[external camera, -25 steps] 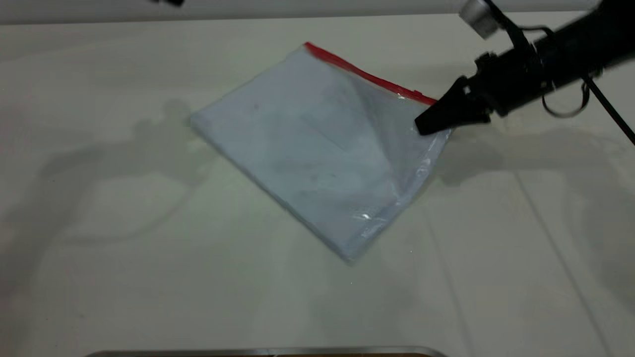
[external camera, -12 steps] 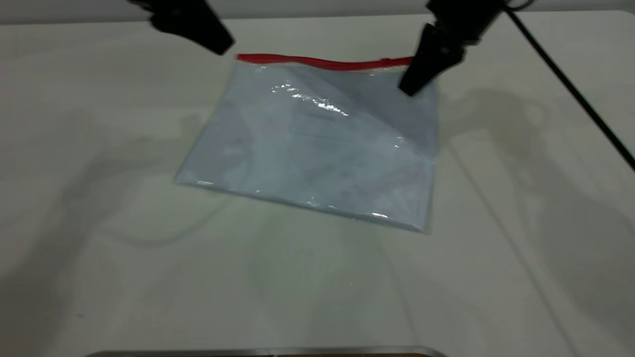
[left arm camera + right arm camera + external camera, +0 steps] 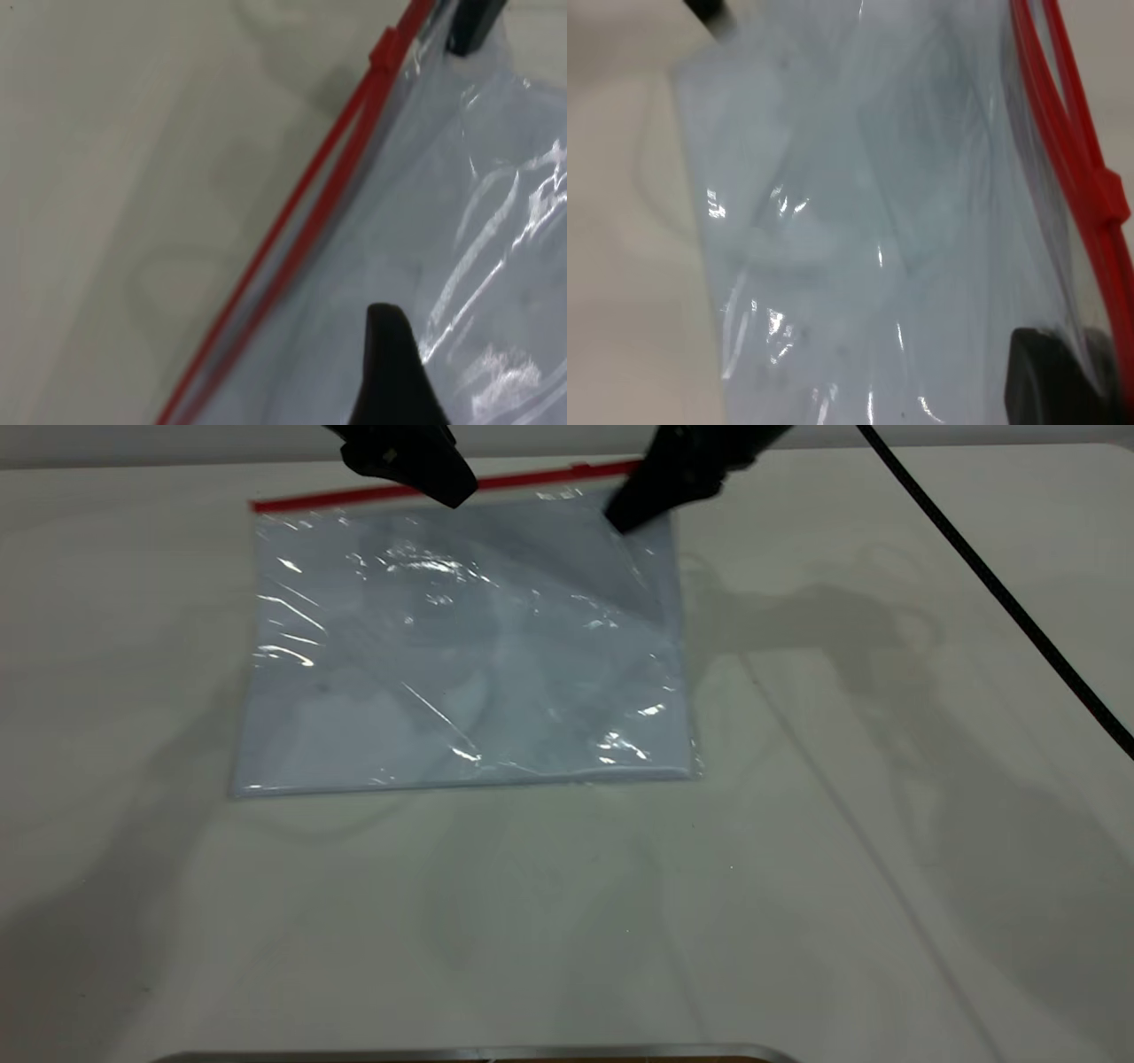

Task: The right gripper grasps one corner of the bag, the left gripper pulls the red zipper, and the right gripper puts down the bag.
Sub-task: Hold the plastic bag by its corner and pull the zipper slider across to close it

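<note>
- The bag [image 3: 461, 646] lies on the pale worktop [image 3: 886, 868] with its long axis running side to side in the exterior view, nearly square to the worktop's far edge.
- The red zipper [image 3: 354, 494] runs along the bag's far long edge; its opposite, closed long edge faces the camera.
- That red strip slopes a little, the end at the right hand standing higher off the worktop than the other end.
- The tiny red slider tab [image 3: 384, 51] sits on the zipper close to the right hand's corner; in the right wrist view it shows as a small block on the strip [image 3: 1107, 197].
- The right hand [image 3: 633, 506] is at the bag's far right corner, its tapered fingers closed on the plastic just under the zipper, holding that corner up.
- Creases and glare fan out across the clear plastic from the held corner, with white paper showing through.
- The left hand [image 3: 447, 487] hangs over the zipper about midway along it; I cannot tell how far open it is, but it does not touch the strip.
- In the left wrist view one dark finger [image 3: 390, 363] shows above the plastic, just beside the red strip.
- A thin black cable [image 3: 992, 584] runs from the right arm across the worktop, well apart from the bag.
</note>
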Robot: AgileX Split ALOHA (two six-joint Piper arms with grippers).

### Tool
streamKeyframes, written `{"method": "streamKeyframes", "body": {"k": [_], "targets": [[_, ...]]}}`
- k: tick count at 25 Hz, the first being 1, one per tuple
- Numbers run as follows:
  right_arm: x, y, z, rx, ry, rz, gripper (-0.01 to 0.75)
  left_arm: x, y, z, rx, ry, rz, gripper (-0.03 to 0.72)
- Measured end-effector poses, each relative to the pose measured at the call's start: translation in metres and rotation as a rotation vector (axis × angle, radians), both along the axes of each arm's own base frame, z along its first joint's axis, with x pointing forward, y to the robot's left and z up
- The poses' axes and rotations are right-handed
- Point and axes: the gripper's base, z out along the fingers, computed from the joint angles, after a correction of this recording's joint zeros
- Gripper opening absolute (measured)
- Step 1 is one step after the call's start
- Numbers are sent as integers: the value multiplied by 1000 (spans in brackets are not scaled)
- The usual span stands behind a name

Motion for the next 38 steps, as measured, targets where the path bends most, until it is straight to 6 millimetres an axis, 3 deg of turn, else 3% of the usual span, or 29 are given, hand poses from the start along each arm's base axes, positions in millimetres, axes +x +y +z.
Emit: {"method": "streamKeyframes", "body": {"k": [12, 21, 30, 38], "targets": [[-8, 2, 0, 1, -37, 140, 33, -1, -2, -6, 28, -41, -114, 539], [-21, 26, -4, -60, -54, 241, 33, -14, -27, -6, 46, -93, -291, 539], [-25, 33, -5, -76, -60, 272, 33, -15, -29, -6, 48, -96, -303, 539], [-25, 33, -5, -77, -60, 273, 33, -11, -34, -19, -2, -110, -296, 538]]}}
